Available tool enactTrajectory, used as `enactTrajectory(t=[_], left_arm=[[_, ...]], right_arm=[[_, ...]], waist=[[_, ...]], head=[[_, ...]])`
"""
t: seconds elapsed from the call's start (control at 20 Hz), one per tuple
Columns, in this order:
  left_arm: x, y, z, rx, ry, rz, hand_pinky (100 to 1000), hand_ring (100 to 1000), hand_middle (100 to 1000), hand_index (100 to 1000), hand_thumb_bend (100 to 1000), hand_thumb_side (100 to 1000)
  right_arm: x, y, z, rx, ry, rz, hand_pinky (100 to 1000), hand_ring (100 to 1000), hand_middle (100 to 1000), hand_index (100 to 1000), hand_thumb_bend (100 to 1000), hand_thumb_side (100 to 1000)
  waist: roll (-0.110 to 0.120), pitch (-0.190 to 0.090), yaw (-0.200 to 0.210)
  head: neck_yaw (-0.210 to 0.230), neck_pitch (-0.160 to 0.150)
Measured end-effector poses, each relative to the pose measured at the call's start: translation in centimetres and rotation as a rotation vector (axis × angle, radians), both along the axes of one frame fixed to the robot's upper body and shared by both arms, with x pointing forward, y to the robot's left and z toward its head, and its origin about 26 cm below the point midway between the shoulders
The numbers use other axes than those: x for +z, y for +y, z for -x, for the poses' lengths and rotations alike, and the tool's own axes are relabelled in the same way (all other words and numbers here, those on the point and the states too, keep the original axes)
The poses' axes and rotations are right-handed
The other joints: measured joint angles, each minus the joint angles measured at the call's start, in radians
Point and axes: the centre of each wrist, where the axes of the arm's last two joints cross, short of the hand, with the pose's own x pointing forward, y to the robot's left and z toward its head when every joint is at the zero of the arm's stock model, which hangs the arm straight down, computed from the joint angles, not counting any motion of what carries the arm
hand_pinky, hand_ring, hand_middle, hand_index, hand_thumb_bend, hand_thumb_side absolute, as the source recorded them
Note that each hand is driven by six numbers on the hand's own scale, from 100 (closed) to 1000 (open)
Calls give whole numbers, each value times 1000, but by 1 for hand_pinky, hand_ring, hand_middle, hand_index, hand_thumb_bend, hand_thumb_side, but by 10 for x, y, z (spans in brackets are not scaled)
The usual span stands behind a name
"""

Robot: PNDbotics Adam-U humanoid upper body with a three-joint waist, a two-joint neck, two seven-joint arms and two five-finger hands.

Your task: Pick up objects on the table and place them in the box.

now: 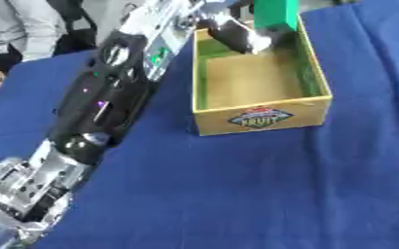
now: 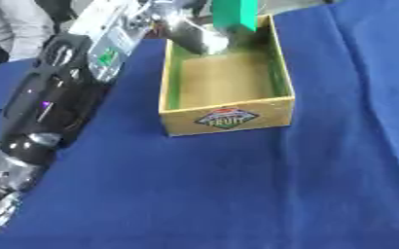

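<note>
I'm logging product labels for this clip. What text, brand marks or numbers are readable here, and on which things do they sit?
"FRUIT": appears to read so on the diamond-shaped logo on the box front wall; blurred, so not certain.
Smaller lettering above it in the logo: too blurred to read.
Green patch on the left arm: no legible text.
Green object at the left hand: no text visible.

Bright, even light; soft blur throughout.
</note>
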Motion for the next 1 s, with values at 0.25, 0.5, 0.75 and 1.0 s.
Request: enactTrajectory(t=[0.25, 0.5, 0.75, 1.0], left_arm=[[-21, 5, -13, 38, 41, -66, 368, 543, 569, 653, 108, 692], [-32, 8, -19, 52, 67, -142, 596, 752, 734, 847, 401, 790], [-33, 9, -21, 77, 68, -203, 839, 898, 884, 1000, 746, 927], [-25, 11, -17, 125, -12, -187, 824, 878, 836, 965, 820, 1000]], right_arm=[[2, 2, -1, 17, -9, -4, 798, 816, 776, 765, 100, 1000], [2, 2, -1, 21, -9, -7, 798, 813, 774, 765, 100, 1000], [2, 3, -1, 22, -11, -8, 798, 813, 773, 765, 100, 1000], [1, 3, -1, 27, -9, -15, 798, 812, 773, 766, 100, 1000]], waist=[[2, 3, -1], [6, 6, -4], [6, 7, -10], [6, 8, -11]], head=[[-24, -2], [-31, -2], [-29, -5], [-21, -6]])
